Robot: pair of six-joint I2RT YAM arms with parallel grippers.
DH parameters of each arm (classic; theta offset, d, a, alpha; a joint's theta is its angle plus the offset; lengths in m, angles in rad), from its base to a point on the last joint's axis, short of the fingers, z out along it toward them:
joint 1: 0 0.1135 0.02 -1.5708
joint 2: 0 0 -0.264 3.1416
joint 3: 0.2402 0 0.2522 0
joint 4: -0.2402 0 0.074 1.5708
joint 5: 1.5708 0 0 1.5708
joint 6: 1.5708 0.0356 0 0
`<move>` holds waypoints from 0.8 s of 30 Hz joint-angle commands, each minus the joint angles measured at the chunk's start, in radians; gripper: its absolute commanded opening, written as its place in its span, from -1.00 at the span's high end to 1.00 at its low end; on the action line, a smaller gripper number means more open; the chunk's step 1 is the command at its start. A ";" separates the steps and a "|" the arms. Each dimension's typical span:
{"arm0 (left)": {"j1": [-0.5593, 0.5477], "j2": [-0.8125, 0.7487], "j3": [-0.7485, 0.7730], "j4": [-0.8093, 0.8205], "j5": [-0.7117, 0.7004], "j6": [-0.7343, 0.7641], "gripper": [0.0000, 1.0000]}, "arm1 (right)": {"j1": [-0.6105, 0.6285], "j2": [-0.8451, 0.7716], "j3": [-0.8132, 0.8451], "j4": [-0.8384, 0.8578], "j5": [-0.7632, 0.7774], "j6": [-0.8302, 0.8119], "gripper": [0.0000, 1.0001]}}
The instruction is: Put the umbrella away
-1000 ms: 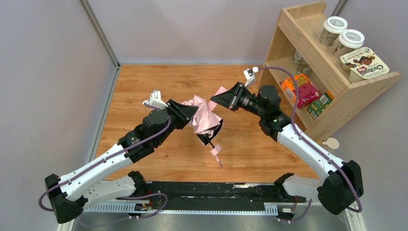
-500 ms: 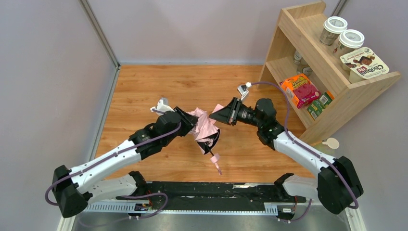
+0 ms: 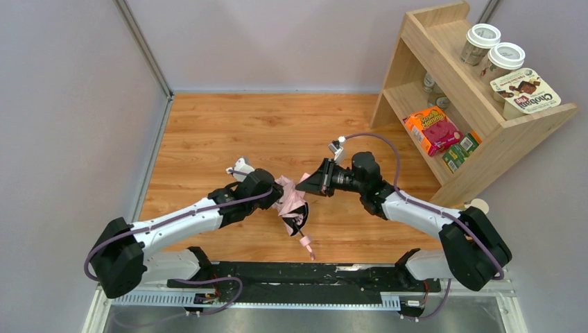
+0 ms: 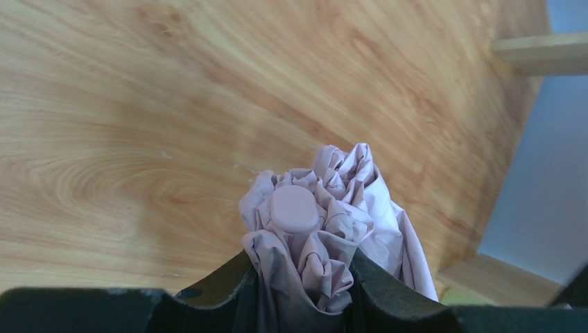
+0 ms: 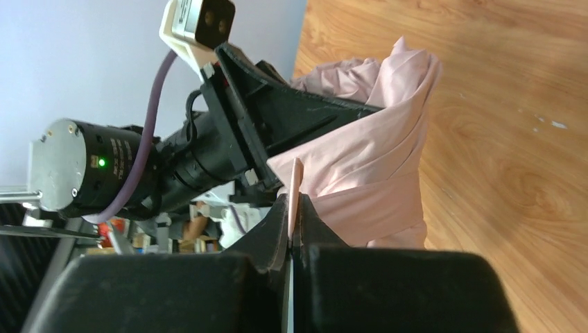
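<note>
Umbrella (image 3: 292, 202): held over the tabletop (image 3: 208, 132) between both arms, with handle end (image 3: 307, 244) dangling nearest. Sat bunched in the left pincer (image 4: 301, 274), clamped on the canopy, cap (image 4: 294, 208) poking beyond. Lent a thin pink edge (image 5: 297, 182) to the right pincer (image 5: 292, 220), pressed flat on it. Seemed mid-gathering; called next for winding loose cloth tight and strapping it.

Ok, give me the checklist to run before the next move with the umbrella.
1. Left gripper clamped round the umbrella: ok.
2. Right gripper shut on a thin fold of its cloth: ok.
3. Cloth rolled tight: not ok, crumpled and loose.
4. Strap fastened: not ok, undone.
5. Umbrella lifted off the table: cannot tell.
</note>
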 commanded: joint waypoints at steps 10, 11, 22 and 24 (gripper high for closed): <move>0.033 0.217 -0.046 -0.241 -0.204 -0.216 1.00 | 0.175 0.086 0.118 -0.057 -0.055 -0.281 1.00; 0.033 0.227 -0.047 -0.234 -0.197 -0.225 1.00 | 0.186 0.092 0.140 -0.109 -0.040 -0.320 1.00; 0.032 0.315 -0.153 -0.022 -0.197 -0.251 1.00 | 0.377 0.173 0.244 -0.379 0.299 -0.788 1.00; 0.033 0.310 -0.153 -0.017 -0.212 -0.233 1.00 | 0.396 0.187 0.204 -0.307 0.315 -0.813 1.00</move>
